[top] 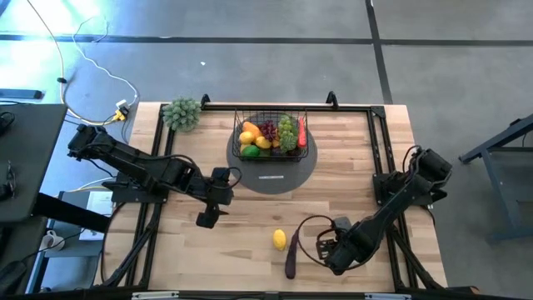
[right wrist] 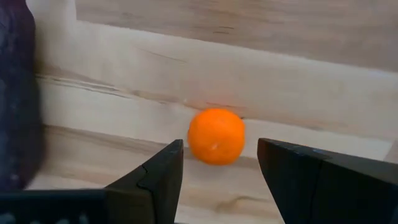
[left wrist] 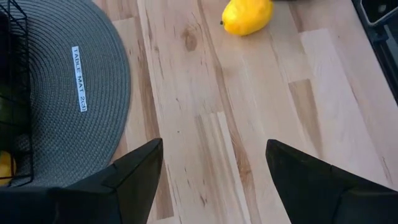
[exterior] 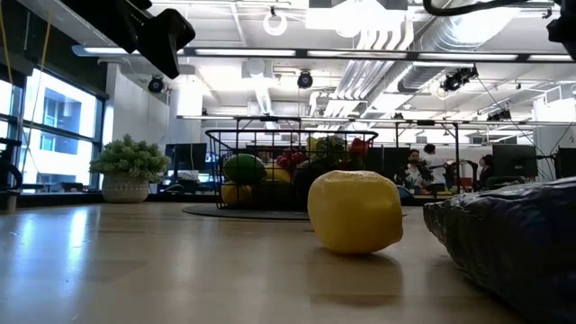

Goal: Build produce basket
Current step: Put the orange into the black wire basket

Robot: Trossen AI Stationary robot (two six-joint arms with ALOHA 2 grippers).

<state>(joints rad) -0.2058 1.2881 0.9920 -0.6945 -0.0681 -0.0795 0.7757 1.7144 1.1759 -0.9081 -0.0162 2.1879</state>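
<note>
At the table's near edge, I see my right gripper (right wrist: 221,171), spread, with an orange fruit (right wrist: 216,135) dead ahead at 12 o'clock.

Wood table (top: 350,158) — mat (top: 271,179), lemon (top: 280,240), eggplant (top: 291,254), orange (right wrist: 216,136), plant (top: 181,114).

Open-plan office lab: exposed ceiling ducts (exterior: 396,36), monitors (exterior: 513,160), seated people (exterior: 416,167).

Surface (top: 250,250): pale wood planks, smooth, visible grain, slight sheen. Round mat (left wrist: 62,93): grey woven, ribbed, matt, with a white printed label. Basket (top: 271,133) on the mat: thin black wire mesh. Lemon (exterior: 355,211): yellow, dimpled, dull sheen. Orange fruit (right wrist: 216,135): smooth, satin.
</note>
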